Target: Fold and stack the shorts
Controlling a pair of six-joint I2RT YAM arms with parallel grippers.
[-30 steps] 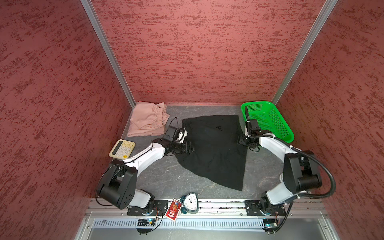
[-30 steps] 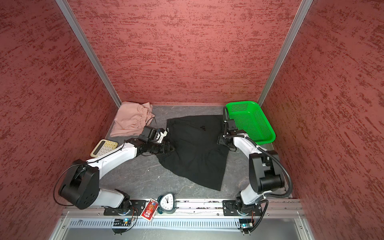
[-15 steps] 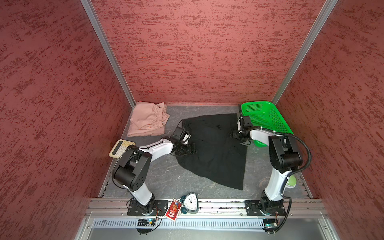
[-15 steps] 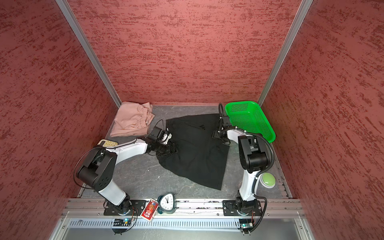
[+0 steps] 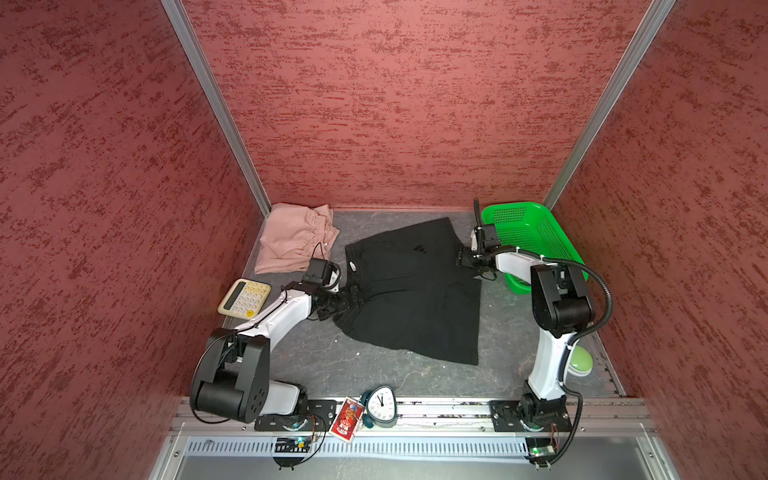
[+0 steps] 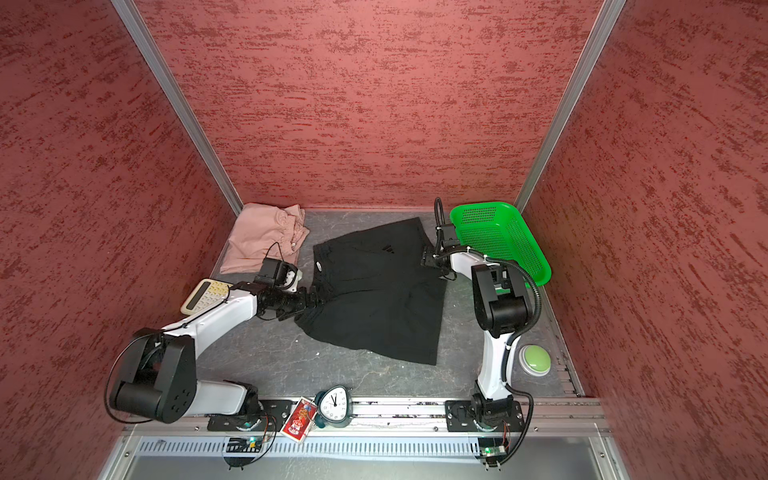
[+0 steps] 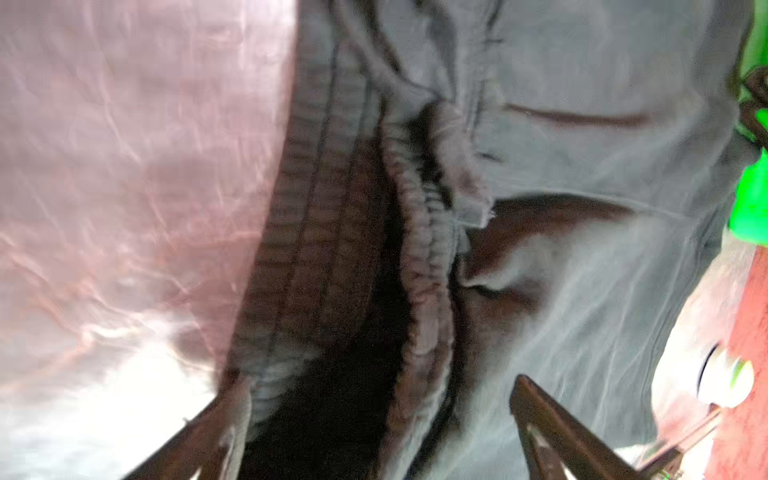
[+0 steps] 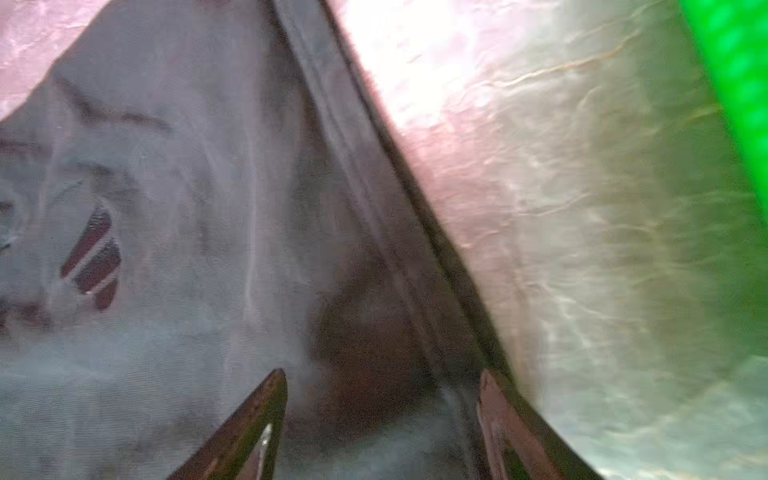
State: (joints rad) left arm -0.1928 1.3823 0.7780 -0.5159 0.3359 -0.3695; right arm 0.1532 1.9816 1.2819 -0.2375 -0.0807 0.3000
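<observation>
Black shorts [image 5: 415, 291] lie spread flat at the centre of the table [image 5: 316, 365], with the waistband on the 9 o'clock side and the legs running toward 1 and 5 o'clock. Pink shorts [image 5: 291, 241] lie bunched in the 11 o'clock corner, apart from the black pair.

Left hand [image 5: 353, 297] sits low at the 9 o'clock edge of the black shorts. In the left wrist view its fingers [image 7: 232, 407] stand wide apart, with the gathered waistband between them and not clamped.

Right hand [image 5: 460, 257] sits at the 2 o'clock edge of the black shorts, just beside the green basket [image 5: 536, 232]. In the right wrist view its fingers [image 8: 266, 399] are apart and straddle the leg hem.

A calculator [image 5: 244, 298] lies at 9 o'clock, and an alarm clock [image 5: 380, 405] stands at 6 o'clock.
</observation>
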